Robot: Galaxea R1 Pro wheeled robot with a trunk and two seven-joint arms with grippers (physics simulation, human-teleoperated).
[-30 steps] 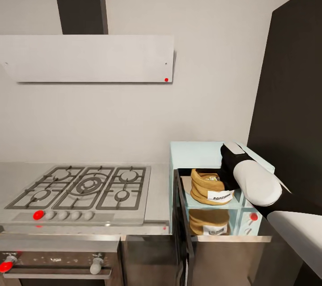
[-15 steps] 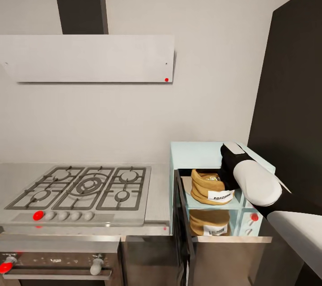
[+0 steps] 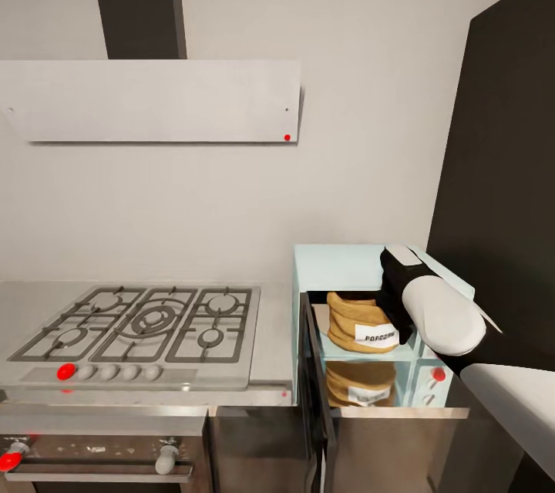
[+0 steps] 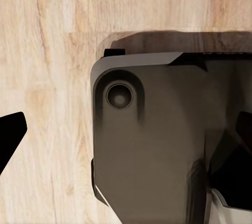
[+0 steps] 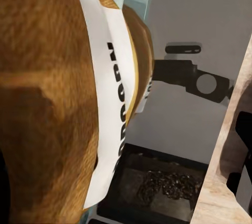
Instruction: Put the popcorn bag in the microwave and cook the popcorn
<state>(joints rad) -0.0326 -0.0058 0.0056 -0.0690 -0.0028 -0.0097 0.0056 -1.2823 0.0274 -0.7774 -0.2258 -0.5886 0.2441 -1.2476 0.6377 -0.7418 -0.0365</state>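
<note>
Progress: 1 popcorn bag (image 3: 361,323) sits inside the open microwave (image 3: 339,265), off the desk (image 3: 274,339); judged past halfway.
Left to do: withdraw the arm, shut the door (image 3: 314,385), start heating.
Right pincer: hidden behind the forearm at the bag; grip cannot be told.
Left pincer: state cannot be told.
Count: 1 bag, 1 microwave, 1 hob (image 3: 146,327).

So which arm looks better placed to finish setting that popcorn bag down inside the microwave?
The right arm, probably. It reaches into the open microwave beside the popcorn bag, and its wrist camera sits close against the bag. The left wrist camera faces wood-grain floor.
</note>
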